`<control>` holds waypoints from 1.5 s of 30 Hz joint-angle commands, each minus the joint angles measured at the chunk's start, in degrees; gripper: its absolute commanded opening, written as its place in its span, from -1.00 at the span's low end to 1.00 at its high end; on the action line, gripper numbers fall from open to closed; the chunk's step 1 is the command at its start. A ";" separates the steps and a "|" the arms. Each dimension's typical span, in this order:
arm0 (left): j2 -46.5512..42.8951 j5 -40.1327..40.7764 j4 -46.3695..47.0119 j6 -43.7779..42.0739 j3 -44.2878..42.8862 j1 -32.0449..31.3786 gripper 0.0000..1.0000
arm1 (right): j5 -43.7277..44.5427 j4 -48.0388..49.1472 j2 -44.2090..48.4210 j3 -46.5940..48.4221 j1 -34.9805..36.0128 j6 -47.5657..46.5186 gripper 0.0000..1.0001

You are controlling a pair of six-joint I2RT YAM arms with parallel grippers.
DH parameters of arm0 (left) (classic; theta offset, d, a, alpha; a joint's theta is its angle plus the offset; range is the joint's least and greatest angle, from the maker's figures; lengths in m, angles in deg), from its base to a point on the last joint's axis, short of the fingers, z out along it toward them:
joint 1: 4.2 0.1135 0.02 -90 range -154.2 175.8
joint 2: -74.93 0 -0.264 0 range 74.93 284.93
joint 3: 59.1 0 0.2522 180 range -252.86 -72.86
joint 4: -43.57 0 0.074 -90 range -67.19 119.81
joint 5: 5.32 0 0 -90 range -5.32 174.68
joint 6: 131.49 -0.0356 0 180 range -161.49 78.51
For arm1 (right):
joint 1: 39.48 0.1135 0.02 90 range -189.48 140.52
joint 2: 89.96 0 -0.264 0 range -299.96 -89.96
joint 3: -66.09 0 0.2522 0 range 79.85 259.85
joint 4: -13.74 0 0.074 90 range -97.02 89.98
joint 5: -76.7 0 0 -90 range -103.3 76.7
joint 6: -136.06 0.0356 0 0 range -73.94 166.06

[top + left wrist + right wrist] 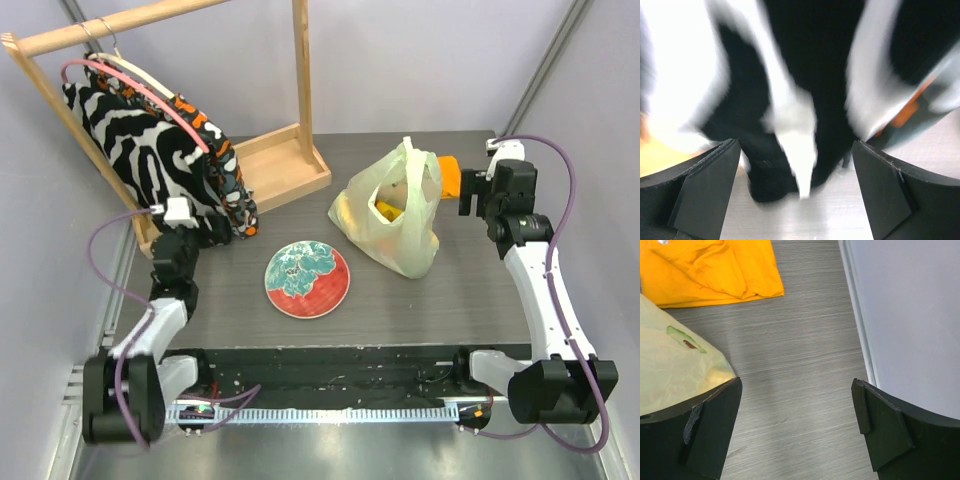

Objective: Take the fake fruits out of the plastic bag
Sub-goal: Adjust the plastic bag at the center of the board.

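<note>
Far-left corner of counter (450, 300): wooden rack (290, 160) stands at 10 o'clock from the plate. A black-and-white zebra-print garment (150, 150) hangs from its top rail, and its lower edge reaches down to the rack's base.

Left claw (792, 145): jaws spread wide, nothing gripped. It faces the garment's lower edge at close range. The fabric fills the left wrist view at 12 o'clock, blurred. Whether the fingers touch the fabric cannot be told.

Plate (307, 280): round, red and teal, flat on the counter near the middle. It sits apart from both arms and carries nothing.

Plastic bag (400, 235): pale yellow-green and crinkled, slumped on the counter at 2 o'clock from the plate, close to it but not touching. One loop handle stands up at the bag's 12 o'clock. The mouth gapes upward.

Fake fruits (388, 210): inside the bag. A yellow piece shows through the mouth and a yellow tint shows through the film at the bag's 9 o'clock side. Individual round fruits cannot be made out.

Orange cloth (452, 175): folded flat on the counter at 1 o'clock from the bag, partly hidden behind it in the top view.

Right claw (795, 382): jaws wide apart and empty, over bare counter at 3 o'clock from the bag. In the right wrist view the bag's skin lies just beside the left-hand finger, and the cloth is at 11 o'clock.
</note>
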 commanded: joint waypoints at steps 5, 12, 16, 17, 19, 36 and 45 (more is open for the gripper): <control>-17.46 2.53 -38.02 -1.85 -22.74 0.42 1.00 | -10.11 3.77 -5.95 3.63 -0.13 0.82 0.99; -11.85 -19.00 -61.76 -10.91 -42.95 -0.72 1.00 | -21.72 3.51 -9.47 10.04 -0.13 4.25 0.96; -4.03 -20.87 -71.15 -13.72 -54.20 -6.60 1.00 | -19.38 2.02 -9.91 12.95 -0.13 5.57 0.92; -0.54 -20.52 -72.49 -14.26 -56.42 -9.74 1.00 | -18.31 0.62 -9.73 13.65 -0.22 5.75 0.91; 2.30 -20.51 -75.12 -14.44 -62.65 -12.75 1.00 | -17.51 -0.36 -8.16 15.06 -0.22 6.36 0.84; 22.95 -18.84 -55.20 17.12 -85.52 -34.65 0.99 | -45.07 -20.66 9.42 25.62 -0.22 10.14 0.57; 37.20 -26.48 -50.44 16.33 -92.65 -37.81 1.00 | -51.17 -11.45 7.34 18.67 -0.22 18.23 0.63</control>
